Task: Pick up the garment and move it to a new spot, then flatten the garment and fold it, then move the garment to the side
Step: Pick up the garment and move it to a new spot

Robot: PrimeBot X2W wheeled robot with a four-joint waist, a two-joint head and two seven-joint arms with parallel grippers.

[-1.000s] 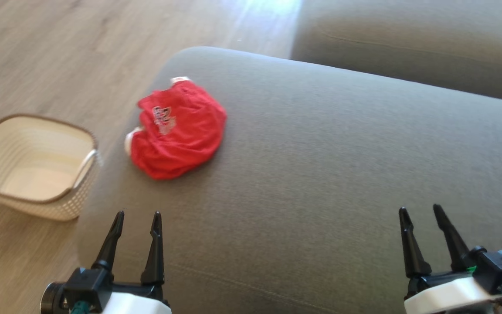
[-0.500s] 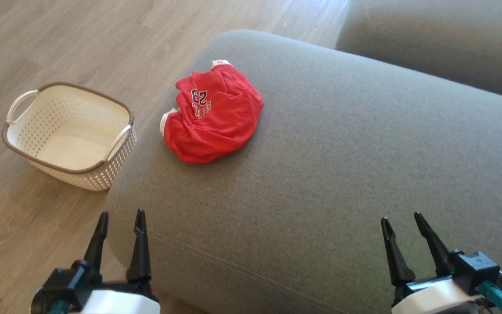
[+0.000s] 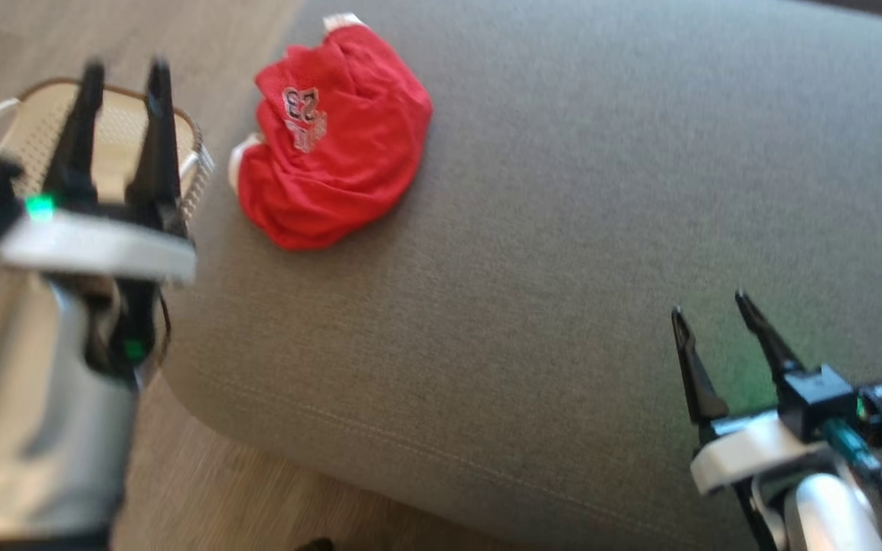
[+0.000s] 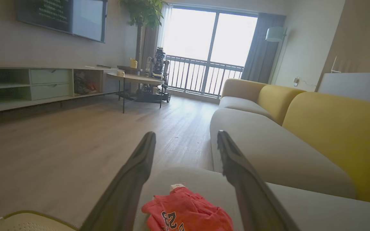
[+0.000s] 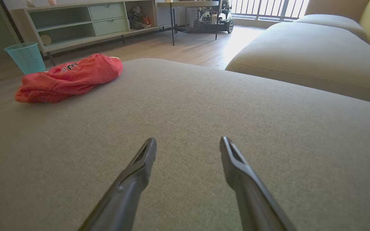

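**Step 1: reach for the garment, nothing gripped yet**

The grey sofa cushion (image 3: 563, 229) is our work area and is mostly bare. A cream basket (image 3: 20, 126) stands on the floor just off its left edge. The red garment (image 3: 334, 153) lies bunched in a heap near the cushion's far-left corner, close to the basket side, with the printed number up.

We judge this a left-arm pick. We'd come down on top of the heap and pinch a thick fold near its middle, not the white hem, so the whole bundle lifts. Keep the fingertips off the cushion fabric and clear of the basket rim. The drop spot should be the bare middle, where both arms reach.

The left forearm is lifted and roughly level. The left hand (image 3: 125, 69) hangs over the basket, fingers apart and empty. In its wrist view the garment sits low between the fingers, so it is roughly lined up. The right hand (image 3: 709, 304) is low over the near-right cushion, fingers apart and empty, well apart from the garment.
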